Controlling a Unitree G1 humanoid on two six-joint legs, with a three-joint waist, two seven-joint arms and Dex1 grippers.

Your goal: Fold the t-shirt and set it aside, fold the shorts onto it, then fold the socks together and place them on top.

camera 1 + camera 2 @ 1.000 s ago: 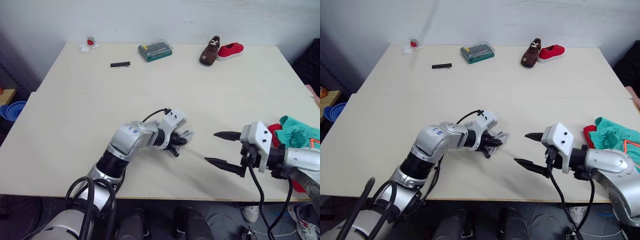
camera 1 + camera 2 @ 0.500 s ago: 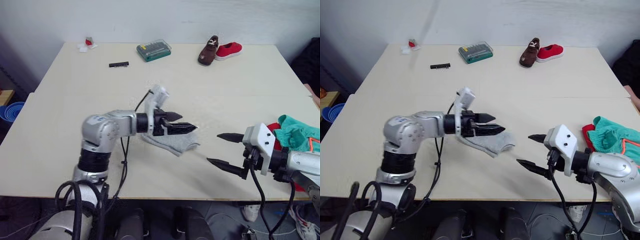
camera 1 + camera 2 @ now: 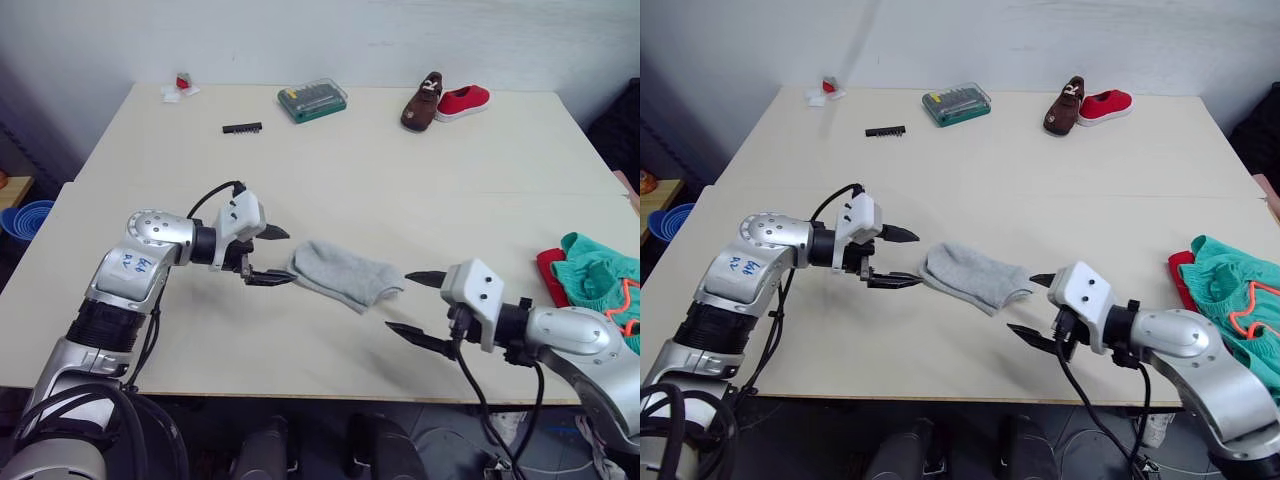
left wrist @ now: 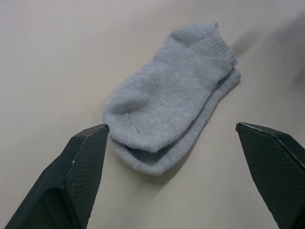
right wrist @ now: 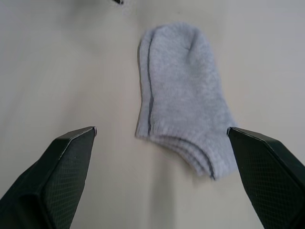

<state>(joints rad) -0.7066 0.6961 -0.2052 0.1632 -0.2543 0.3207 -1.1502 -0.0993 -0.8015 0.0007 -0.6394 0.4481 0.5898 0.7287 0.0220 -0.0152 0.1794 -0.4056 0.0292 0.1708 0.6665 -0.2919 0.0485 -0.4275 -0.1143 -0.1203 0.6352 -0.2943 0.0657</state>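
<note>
The left tool [image 3: 268, 256] has let go of the socks [image 3: 345, 274] and pulled back, fingers apart. The socks now lie stacked near the table's [image 3: 400, 170] front edge, ready for the wide-open right tool [image 3: 412, 304] to carry them to the shorts [image 3: 600, 275].

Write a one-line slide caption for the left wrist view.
Grey socks lie stacked flat on the table, framed between the open left gripper.

Soft ribbed-knit grey socks [image 4: 171, 100], matt pale wood-look table [image 3: 400, 170], matt black textured fingers [image 4: 83, 162], teal cloth shorts [image 3: 1230, 290], red cloth t-shirt [image 3: 1180, 272], glossy plastic bit case [image 3: 312, 100]
</note>
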